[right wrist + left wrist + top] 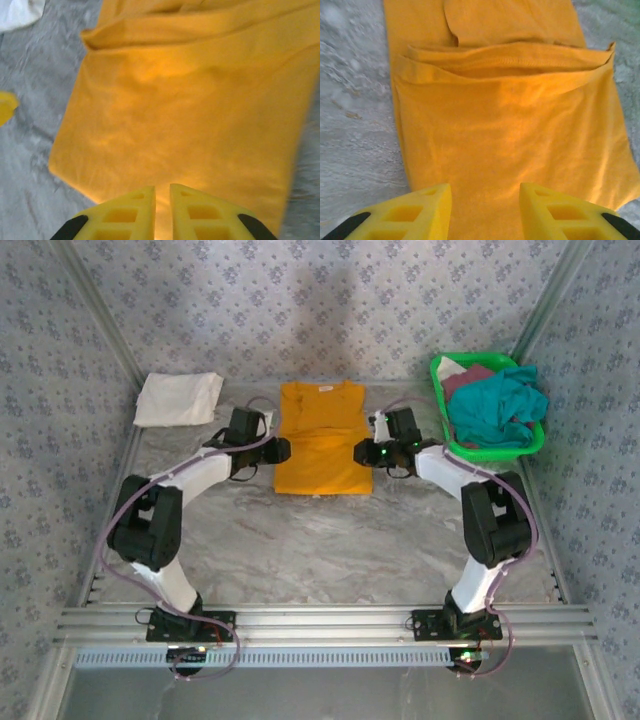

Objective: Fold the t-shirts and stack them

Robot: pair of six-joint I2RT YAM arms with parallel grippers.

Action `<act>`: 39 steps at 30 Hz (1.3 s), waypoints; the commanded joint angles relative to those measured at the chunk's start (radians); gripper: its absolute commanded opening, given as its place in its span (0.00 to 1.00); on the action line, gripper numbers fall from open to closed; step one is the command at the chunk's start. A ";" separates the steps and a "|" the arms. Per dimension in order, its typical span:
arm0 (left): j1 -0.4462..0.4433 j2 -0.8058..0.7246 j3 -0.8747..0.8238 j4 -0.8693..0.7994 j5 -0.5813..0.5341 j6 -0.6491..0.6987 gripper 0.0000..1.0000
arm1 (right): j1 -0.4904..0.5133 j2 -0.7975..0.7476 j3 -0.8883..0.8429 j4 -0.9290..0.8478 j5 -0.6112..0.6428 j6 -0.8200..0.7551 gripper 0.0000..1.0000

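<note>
Grey marbled tabletop [330,540]: mustard-orange t-shirt [320,435] lies partly folded at centre rear, white tee [178,398] far left, teal tee [500,405] and maroon tee [468,375] in green basket [495,452] at right. Left gripper [485,192] at the orange shirt's left edge, jaws apart. Right gripper [162,192] at its right edge, jaws nearly closed; cannot tell if cloth is pinched.

A green plastic basket [495,452] sits at the far right corner of the grey marbled desk [330,540]. Pale floral-patterned walls [300,300] enclose the desk, and an aluminium rail [330,620] runs along its near edge.
</note>
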 commanded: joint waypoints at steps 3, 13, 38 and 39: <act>0.011 0.173 0.144 0.061 0.042 0.031 0.38 | 0.003 0.113 0.113 0.071 -0.025 0.035 0.13; 0.087 0.577 0.703 -0.112 0.045 0.056 0.36 | -0.052 0.396 0.448 -0.014 0.021 0.043 0.13; 0.011 0.285 0.116 0.289 0.076 -0.200 0.35 | -0.067 0.537 0.529 -0.035 -0.042 0.077 0.16; 0.009 0.267 0.112 0.281 0.069 -0.198 0.35 | -0.068 0.519 0.528 -0.042 -0.043 0.074 0.16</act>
